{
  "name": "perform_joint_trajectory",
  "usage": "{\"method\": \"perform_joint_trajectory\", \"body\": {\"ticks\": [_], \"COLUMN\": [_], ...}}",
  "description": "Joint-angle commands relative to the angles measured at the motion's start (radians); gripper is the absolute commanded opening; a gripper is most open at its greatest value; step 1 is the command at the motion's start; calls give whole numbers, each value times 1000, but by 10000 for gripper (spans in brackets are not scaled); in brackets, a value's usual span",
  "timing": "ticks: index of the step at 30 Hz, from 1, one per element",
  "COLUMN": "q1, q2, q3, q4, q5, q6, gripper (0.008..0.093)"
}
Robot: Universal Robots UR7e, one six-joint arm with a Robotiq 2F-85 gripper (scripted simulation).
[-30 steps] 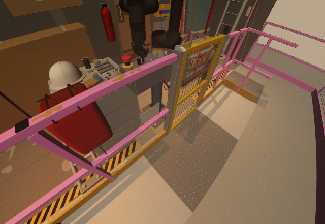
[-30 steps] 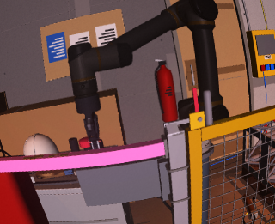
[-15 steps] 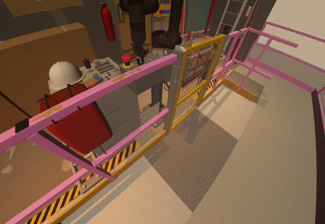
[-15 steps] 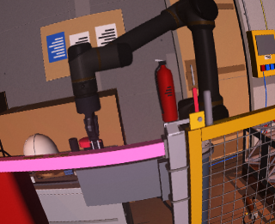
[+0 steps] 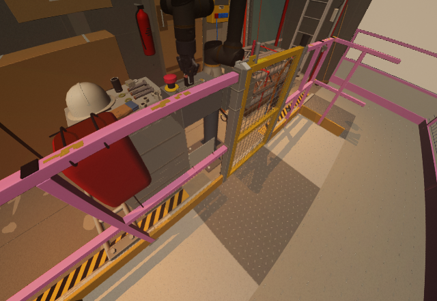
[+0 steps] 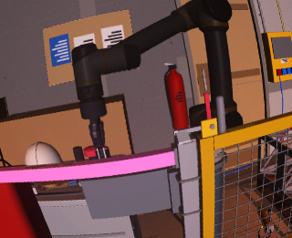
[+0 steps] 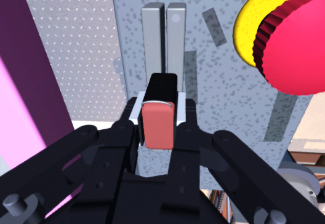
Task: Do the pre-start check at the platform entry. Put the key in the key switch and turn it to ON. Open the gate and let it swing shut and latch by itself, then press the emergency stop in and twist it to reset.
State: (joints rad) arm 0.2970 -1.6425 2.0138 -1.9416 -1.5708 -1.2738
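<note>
The key (image 7: pixel 159 112) has a black body and a red tag on its head. It stands on the grey control panel, and my gripper (image 7: pixel 158 125) is closed on it, a finger on each side of the head. Two upright grey bars (image 7: pixel 163 45) stand just beyond the key. The emergency stop (image 7: pixel 289 42), a red mushroom button on a yellow ring, sits close by on the same panel (image 5: pixel 170 81). The yellow mesh gate (image 5: pixel 264 104) is shut beside the grey post (image 5: pixel 234 114). The key switch is hidden from me.
A fire extinguisher (image 5: pixel 145 29) hangs on the wall behind the panel. A pink guard rail (image 5: pixel 116 128) crosses in front of the panel. A white hard hat (image 5: pixel 86 98) and a red bag (image 5: pixel 106 160) sit to the left.
</note>
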Motion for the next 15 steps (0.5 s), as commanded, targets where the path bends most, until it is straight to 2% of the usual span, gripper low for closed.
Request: {"method": "perform_joint_trajectory", "body": {"ticks": [1, 15], "q1": [0, 0], "q2": [-2, -23], "q3": [-3, -52], "q4": [2, 73], "q5": [0, 0], "q6": [0, 0], "gripper": [80, 80]}}
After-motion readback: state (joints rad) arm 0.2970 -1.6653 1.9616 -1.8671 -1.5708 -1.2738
